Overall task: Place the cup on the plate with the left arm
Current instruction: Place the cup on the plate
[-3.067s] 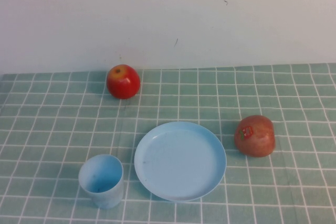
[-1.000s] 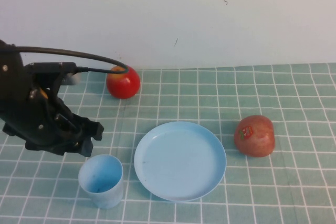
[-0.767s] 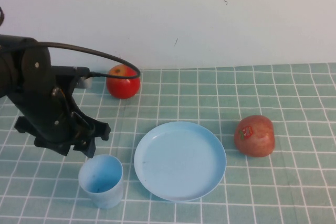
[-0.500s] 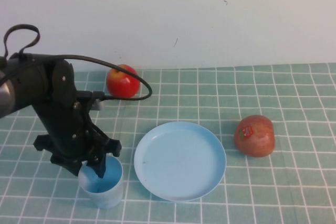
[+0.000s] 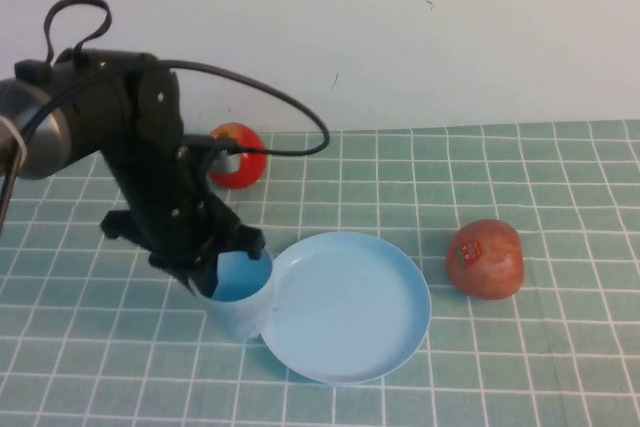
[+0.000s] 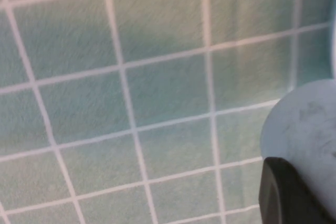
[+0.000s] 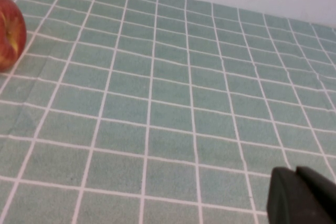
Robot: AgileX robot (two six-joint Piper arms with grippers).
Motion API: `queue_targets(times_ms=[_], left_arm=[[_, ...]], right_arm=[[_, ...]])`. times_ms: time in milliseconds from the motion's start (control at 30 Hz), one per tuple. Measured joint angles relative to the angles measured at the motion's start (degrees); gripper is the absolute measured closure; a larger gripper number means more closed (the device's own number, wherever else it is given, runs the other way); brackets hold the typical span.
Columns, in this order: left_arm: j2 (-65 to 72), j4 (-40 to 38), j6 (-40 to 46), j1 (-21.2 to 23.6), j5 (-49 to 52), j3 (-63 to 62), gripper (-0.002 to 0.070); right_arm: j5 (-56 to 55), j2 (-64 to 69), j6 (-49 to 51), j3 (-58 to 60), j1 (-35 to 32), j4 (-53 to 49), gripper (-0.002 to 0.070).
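The light-blue cup (image 5: 240, 299) is in my left gripper (image 5: 207, 272), which is shut on the cup's left wall, with one finger inside the rim. The cup is upright and its right side touches or overlaps the left rim of the light-blue plate (image 5: 352, 309). I cannot tell if the cup is lifted off the cloth. In the left wrist view the cup (image 6: 310, 124) shows beside a black finger (image 6: 286, 198). My right gripper (image 7: 302, 199) shows only in the right wrist view, fingers together, over the checked cloth.
A red apple (image 5: 243, 160) sits behind the left arm near the wall. A duller red apple with a sticker (image 5: 486, 259) lies right of the plate. A green checked cloth (image 5: 520, 367) covers the table.
My left arm came in from the left, dropped its fingers over the cup's rim and closed. The cup has since moved right, from left of the plate up against the plate's left rim.
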Motion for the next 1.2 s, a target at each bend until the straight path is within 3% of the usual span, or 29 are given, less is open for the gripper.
queue_targets(times_ms=[300,700,800,967,1033,1133,1200], left_arm=[[3.8,0.4,0.1,-10.7,3.2,-17.9,0.0666],[14.5,3.2,0.1,-11.6,4.8,-21.6,0.0650],[14.8,3.2,0.1,-11.6,4.3,-21.8,0.0578],[14.8,3.2,0.2,-11.6,5.0,-23.6,0.0348],[14.4,2.3,0.6,-11.6,5.0,-24.1,0.0302],[12.4,1.4,1.5,-11.6,5.0,-24.1,0.0302],[9.4,1.3,1.7,-11.6,5.2,-24.1,0.0358]], right_arm=[[0.0,0.0,0.0,0.0,0.0,0.0,0.0678],[0.0,0.0,0.0,0.0,0.0,0.0,0.0678],[0.0,0.0,0.0,0.0,0.0,0.0,0.0678],[0.0,0.0,0.0,0.0,0.0,0.0,0.0678],[0.0,0.0,0.0,0.0,0.0,0.0,0.0678],[0.0,0.0,0.0,0.0,0.0,0.0,0.0678],[0.0,0.0,0.0,0.0,0.0,0.0,0.0678]])
